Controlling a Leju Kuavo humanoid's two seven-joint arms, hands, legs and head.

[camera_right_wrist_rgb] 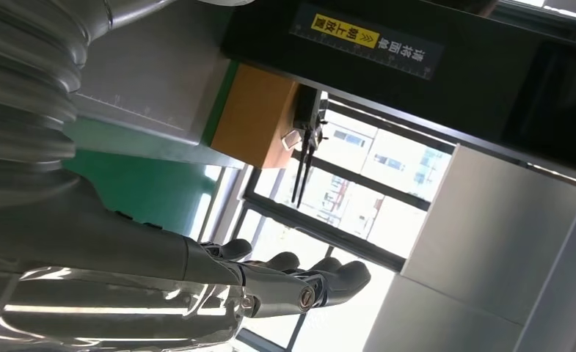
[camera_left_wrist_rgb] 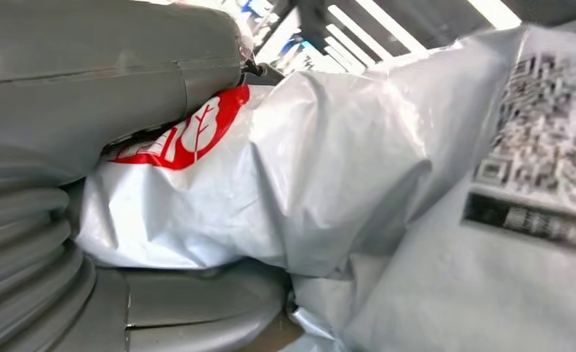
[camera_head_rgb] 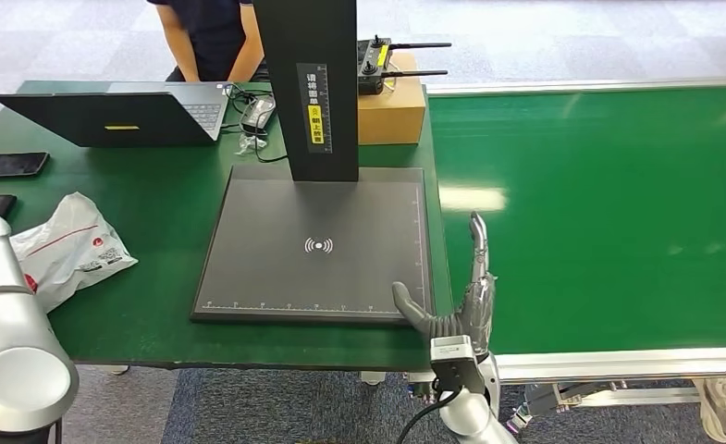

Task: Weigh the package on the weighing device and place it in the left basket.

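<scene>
Your left hand (camera_left_wrist_rgb: 108, 147) grips the package (camera_head_rgb: 67, 248) in the air. Your right hand (camera_head_rgb: 461, 305) is open, holding nothing. Judging by this, weighing comes next: put the package onto the scale (camera_head_rgb: 317, 245).

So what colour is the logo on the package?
Red, on the white package; clearest in the left wrist view.

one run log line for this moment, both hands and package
left hand: holds package in the air | right hand: open by weighing device | device bare
</scene>
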